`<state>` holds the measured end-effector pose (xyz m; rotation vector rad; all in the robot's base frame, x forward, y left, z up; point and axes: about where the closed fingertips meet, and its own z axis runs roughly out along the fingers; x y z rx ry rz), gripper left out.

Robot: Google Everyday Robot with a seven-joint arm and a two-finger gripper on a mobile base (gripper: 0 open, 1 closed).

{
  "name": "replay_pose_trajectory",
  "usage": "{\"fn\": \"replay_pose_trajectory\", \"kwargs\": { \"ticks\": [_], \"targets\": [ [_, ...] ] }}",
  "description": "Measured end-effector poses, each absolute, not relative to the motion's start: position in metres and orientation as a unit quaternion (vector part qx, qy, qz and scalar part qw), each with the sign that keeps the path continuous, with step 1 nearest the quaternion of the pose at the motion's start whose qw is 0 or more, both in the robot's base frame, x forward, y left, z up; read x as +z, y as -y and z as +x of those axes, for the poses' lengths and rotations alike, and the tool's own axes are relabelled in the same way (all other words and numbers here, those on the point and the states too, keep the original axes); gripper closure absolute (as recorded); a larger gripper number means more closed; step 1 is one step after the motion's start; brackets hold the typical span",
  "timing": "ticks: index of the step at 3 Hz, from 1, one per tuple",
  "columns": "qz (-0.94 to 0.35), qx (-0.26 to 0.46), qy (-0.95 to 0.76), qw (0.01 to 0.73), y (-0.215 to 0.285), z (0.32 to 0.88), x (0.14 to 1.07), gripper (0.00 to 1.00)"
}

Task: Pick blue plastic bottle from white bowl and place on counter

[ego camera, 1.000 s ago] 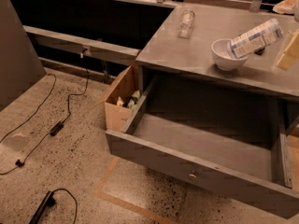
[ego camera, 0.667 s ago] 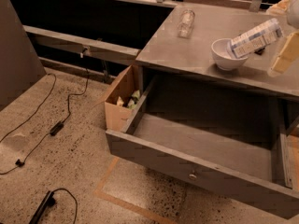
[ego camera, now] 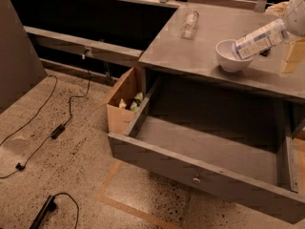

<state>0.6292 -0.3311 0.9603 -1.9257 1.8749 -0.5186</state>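
- Pincer [ego camera: 295, 14]: at the top right edge of the camera view, above the far right part of the counter [ego camera: 200, 56]; its whitish body and beige fingers are in frame.
- Pincer state: open, not gripping. It meets the upper end of the bottle, but the contact itself is not readable.
- Blue plastic bottle [ego camera: 259, 38]: tilted, its upper end right at the pincer, its lower end down and left of the pincer, resting inside the white bowl [ego camera: 231, 58].
- White bowl: below and left of the pincer, upright on the counter, near the front edge.
- Progress, judged: early. The bottle is not yet out of the bowl; the pincer is at the grasp spot, at most.
- Left to do: secure the grip, lift the bottle clear of the rim, set it on bare counter beside the bowl, release.
- 1 clear glass vessel [ego camera: 189, 23] lies on the counter far left of the pincer, well apart from the bowl; not the target.
- Beige object [ego camera: 293, 56] at the right edge is one of the pincer's own fingers.
- Open drawer [ego camera: 205, 151] is well below the pincer; cardboard box [ego camera: 123, 101] is on the floor, far down-left.
- Writing: bottle label is pale blue-and-white, no text or brand readable. Nothing legible elsewhere.
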Motion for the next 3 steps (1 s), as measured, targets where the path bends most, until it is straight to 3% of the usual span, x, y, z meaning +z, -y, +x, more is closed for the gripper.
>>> {"fn": "replay_pose_trajectory", "kwargs": {
  "ticks": [3],
  "targets": [
    [-0.716, -0.286, -0.607, 0.194, 0.353, 0.700, 0.956, 0.00]
  ]
}}
